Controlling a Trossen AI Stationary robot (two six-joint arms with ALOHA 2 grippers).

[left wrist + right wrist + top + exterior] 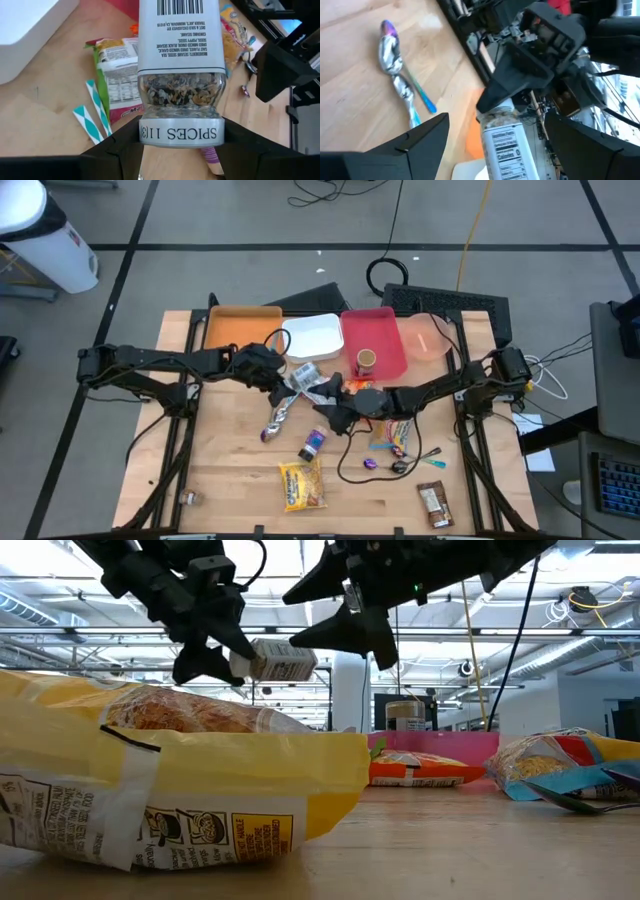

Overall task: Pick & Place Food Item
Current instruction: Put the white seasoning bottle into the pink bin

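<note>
The left pincer [222,658] pinches a spice jar [280,661] by its lid, held above the table [230,480]. The right pincer [345,612] hangs spread beside it. It should move in slowly and close on the jar.
</note>
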